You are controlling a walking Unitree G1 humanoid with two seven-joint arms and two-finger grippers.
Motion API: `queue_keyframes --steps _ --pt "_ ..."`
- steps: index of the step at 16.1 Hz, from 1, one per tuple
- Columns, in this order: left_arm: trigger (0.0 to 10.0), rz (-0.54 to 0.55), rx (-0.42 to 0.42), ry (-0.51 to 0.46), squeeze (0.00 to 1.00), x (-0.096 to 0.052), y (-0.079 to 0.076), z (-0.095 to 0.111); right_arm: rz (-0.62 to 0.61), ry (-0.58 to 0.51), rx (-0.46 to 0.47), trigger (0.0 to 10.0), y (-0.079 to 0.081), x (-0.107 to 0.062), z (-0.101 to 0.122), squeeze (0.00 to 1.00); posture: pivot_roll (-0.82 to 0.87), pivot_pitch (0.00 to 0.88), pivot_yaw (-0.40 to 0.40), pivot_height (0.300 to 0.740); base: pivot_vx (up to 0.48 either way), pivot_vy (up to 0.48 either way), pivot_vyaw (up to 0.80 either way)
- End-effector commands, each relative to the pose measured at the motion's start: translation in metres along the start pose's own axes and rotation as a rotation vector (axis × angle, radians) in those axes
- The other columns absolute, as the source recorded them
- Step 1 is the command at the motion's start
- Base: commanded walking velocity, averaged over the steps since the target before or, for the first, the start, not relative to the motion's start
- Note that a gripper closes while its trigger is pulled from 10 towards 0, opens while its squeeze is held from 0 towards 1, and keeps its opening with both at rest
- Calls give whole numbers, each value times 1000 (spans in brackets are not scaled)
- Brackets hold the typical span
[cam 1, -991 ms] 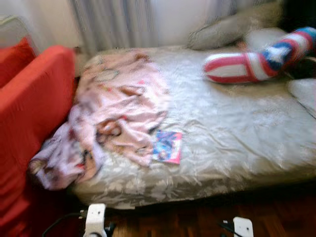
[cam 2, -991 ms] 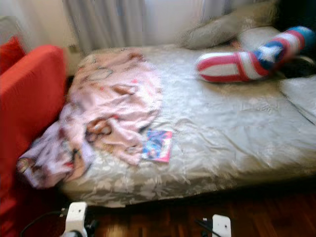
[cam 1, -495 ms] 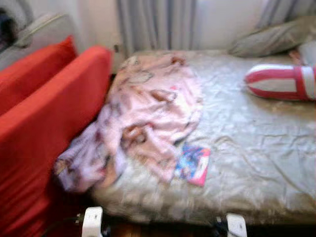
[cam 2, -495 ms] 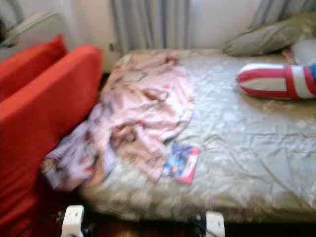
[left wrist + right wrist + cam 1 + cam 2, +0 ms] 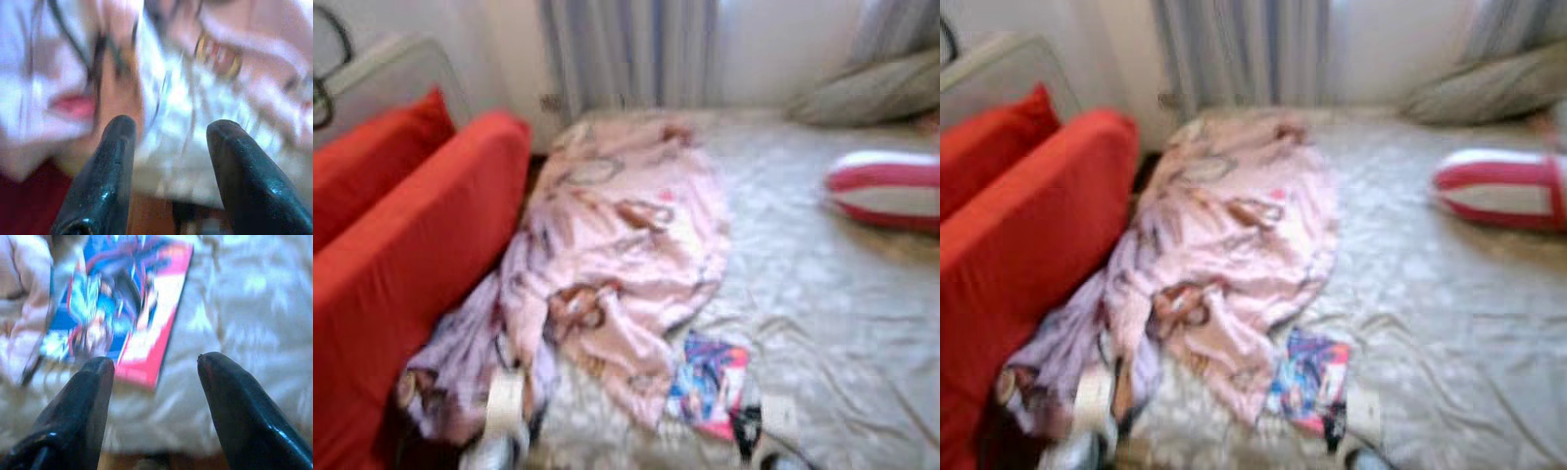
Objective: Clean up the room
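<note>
Comic book (image 5: 708, 386), brightly coloured in blue and pink, lies flat on the bed (image 5: 842, 323) at the lower centre of the head views, its near edge close to the mattress front. Right gripper (image 5: 156, 363) hovers just short of that near edge; its two black fingers (image 5: 234, 406) stand parted, with nothing between them, and the book's pink border sits between them in the wrist view. In the head views the right arm's white wrist part (image 5: 771, 416) appears at the bottom edge, just beside the book.

Left gripper (image 5: 168, 128) is also spread wide and empty, aimed at crumpled pink fabric and pale bedcover; the picture is heavily blurred. The left arm's pale wrist (image 5: 504, 406) shows at the lower left, in front of the hanging end of the pink blanket (image 5: 617, 255).

That blanket, printed with brown figures, is bunched over the left part of the bed and droops over its near left corner; its edge lies just beside the book. A red sofa (image 5: 401, 264) fills the left side, close against the bed. Farther back at right lies a red-and-white striped cushion (image 5: 891, 188), a grey pillow (image 5: 871, 93) behind it. Grey curtains (image 5: 626, 54) hang along the far wall.
</note>
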State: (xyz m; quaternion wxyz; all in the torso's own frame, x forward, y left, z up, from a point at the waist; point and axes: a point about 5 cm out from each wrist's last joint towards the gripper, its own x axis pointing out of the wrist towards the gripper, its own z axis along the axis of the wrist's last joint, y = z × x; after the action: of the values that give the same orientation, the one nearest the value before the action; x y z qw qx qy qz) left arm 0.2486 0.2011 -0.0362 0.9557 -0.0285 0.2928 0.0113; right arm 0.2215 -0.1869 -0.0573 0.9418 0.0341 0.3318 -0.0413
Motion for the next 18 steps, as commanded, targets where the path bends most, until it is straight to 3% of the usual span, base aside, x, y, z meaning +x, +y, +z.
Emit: queue_keyframes --steps 1,3,7,8,14,18 --pt "10000 -17 -25 -16 0 -1 -1 -1 -2 -16 -11 10000 -4 -2 -1 0 -39 70 34 740 0 0 0" --pt "10000 -54 -32 -130 0 4 -4 24 12 -91 -14 10000 -2 2 15 0 -40 71 34 740 0 0 0" --pt "10000 -89 -68 -295 0 4 -8 49 -1 -254 -10 10000 -2 1 38 0 -47 71 37 740 0 0 0" --pt "10000 -114 -43 -362 0 0 -10 55 24 -325 -16 10000 3 -1 45 0 -63 68 43 740 0 0 0" --pt "10000 -114 -9 -504 0 -15 -1 68 75 -561 -77 10000 13 -17 75 0 -78 55 26 740 0 0 0" --pt "10000 -129 -20 -544 0 -16 -8 80 43 -628 -81 10000 16 -20 93 0 -78 51 25 740 0 0 0"
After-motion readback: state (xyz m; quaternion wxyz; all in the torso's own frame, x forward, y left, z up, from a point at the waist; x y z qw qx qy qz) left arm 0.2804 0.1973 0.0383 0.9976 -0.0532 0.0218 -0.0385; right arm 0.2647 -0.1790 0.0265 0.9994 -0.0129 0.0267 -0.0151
